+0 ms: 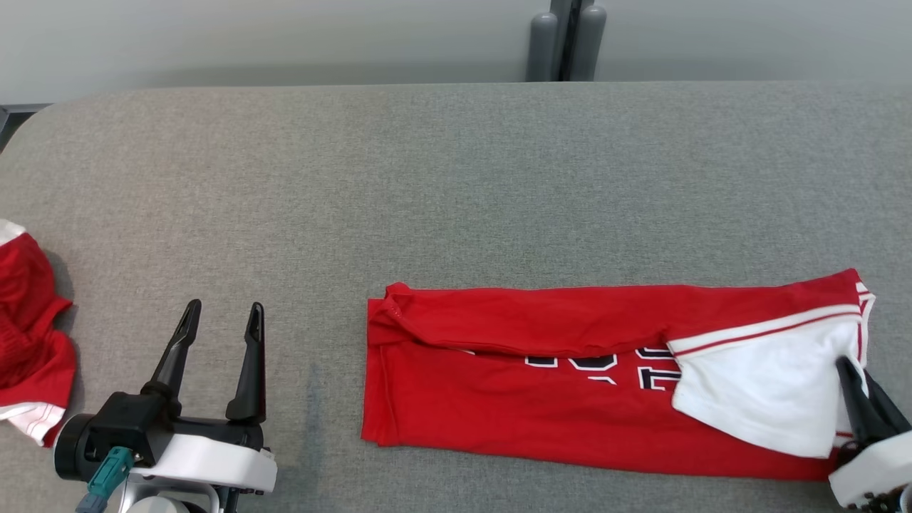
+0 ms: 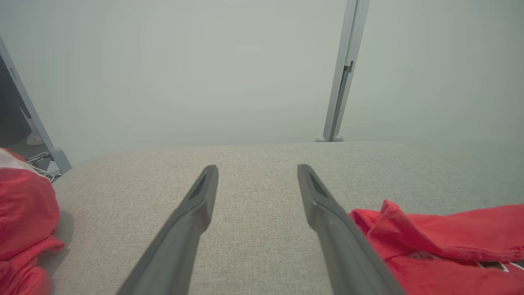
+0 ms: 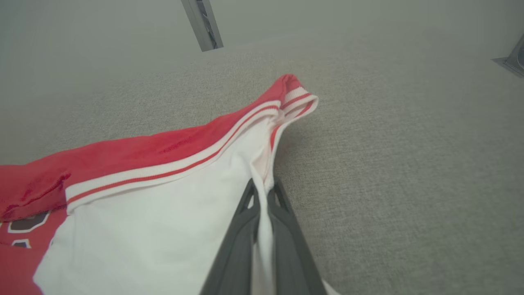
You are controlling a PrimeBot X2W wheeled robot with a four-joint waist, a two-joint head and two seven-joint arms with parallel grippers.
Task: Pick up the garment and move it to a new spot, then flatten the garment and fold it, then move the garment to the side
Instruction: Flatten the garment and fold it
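1. While you look down from the head view, the garment [image 1: 570,377] lies as a long red band across the right half of the grey tabletop [image 1: 456,178]. Its far edge is folded towards the robot, covering the upper part of the chest lettering [image 1: 605,363].
2. Its white sleeve [image 1: 762,392] lies on top at the right end, with striped trim along the sleeve's far edge.
3. The right wrist view gives you the grip up close: your right pincer [image 3: 264,186] is clamped on a raised ridge of white sleeve cloth, which runs between the two pressed fingers.
4. In the head view that arm reaches in low from the lower right corner, fingertips at the sleeve's right edge.
5. Your left pincer [image 1: 224,308] stands with fingers apart and grips nothing. It points away from the robot, well above bare tabletop, left of the garment and clear of it.
6. The left wrist view puts the garment's left end just beside the right-hand finger.
7. A second red cloth [image 1: 28,335] lies crumpled at the tabletop's left edge.
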